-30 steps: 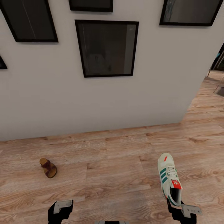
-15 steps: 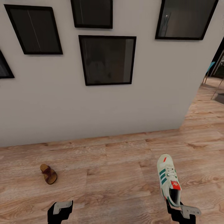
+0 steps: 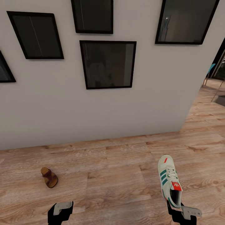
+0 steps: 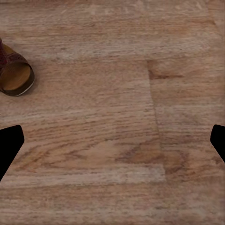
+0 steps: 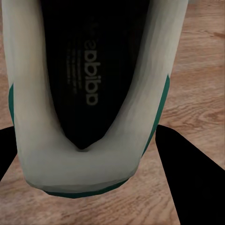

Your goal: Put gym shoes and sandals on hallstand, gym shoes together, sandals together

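gym shoe [image 3: 169,179] hangs toe-forward above the corridor floor [image 3: 112,175], its heel pinched between the jaws of the right gripper [image 3: 182,214] at the lower right of the head view. one brown sandal [image 3: 49,177] lies flat on the planks well to the left, near the white wall [image 3: 93,112] with dark frames, and the left gripper [image 3: 60,212] hovers nearby with jaws spread wide around nothing.

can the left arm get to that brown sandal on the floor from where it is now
Probably yes. The left gripper is open and holds nothing, and only bare corridor floor lies between it and the sandal, which sits ahead and slightly to its left. Whether it is near enough is unclear.
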